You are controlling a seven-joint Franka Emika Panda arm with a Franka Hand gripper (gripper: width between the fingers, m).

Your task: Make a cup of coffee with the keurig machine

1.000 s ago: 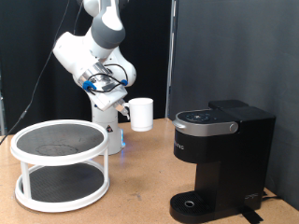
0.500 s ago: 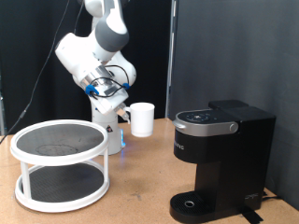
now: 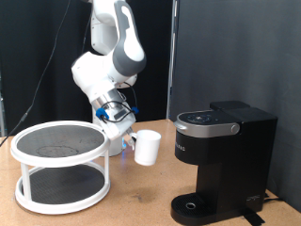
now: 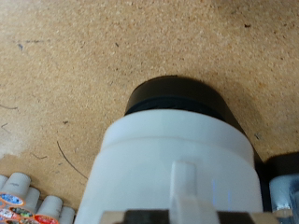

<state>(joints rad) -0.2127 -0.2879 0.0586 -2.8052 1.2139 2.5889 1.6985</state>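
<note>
My gripper [image 3: 130,139] is shut on the handle of the cup [image 3: 147,148], a small white mug. It holds the cup upright in the air, low over the wooden table. The cup hangs just to the exterior view's left of the keurig machine [image 3: 222,162], a tall black coffee maker with its lid closed and a round drip base [image 3: 197,206]. In the wrist view the cup [image 4: 177,168] fills the lower half, its handle [image 4: 187,184] facing the camera. A black round shape [image 4: 177,93] lies beyond it on the table.
A white two-tier round rack [image 3: 59,166] with dark mesh shelves stands at the exterior view's left. The robot's base [image 3: 111,141] is behind the cup. Black curtains hang at the back. Some small coloured items [image 4: 28,201] show at the wrist view's edge.
The arm has swung down, carrying the cup to a lower spot.
</note>
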